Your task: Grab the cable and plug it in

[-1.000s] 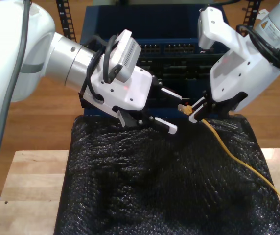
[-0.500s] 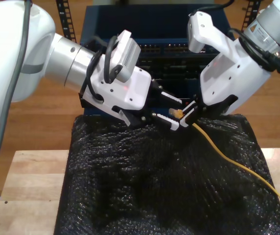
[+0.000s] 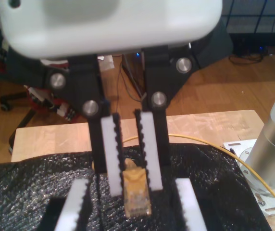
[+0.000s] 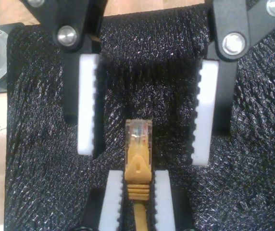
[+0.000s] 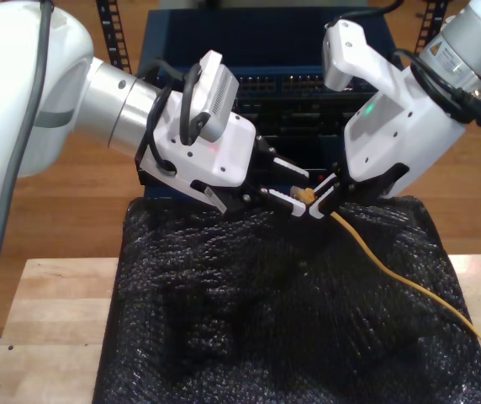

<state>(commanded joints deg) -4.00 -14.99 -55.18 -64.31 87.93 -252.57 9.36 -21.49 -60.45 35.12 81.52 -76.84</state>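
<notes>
Cable (image 5: 392, 268) plug (image 4: 138, 132) is pinched by its boot in my second gripper (image 5: 325, 195), tip poking fwd between the partly open jaws of my first gripper (image 5: 289, 187), w/ the cord trailing back over the black mat (image 5: 249, 337) below both.

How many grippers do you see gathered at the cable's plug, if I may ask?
2. My first gripper is open on the exterior view's left of the plug. My second gripper, on that view's right, is shut on the cable.
</notes>
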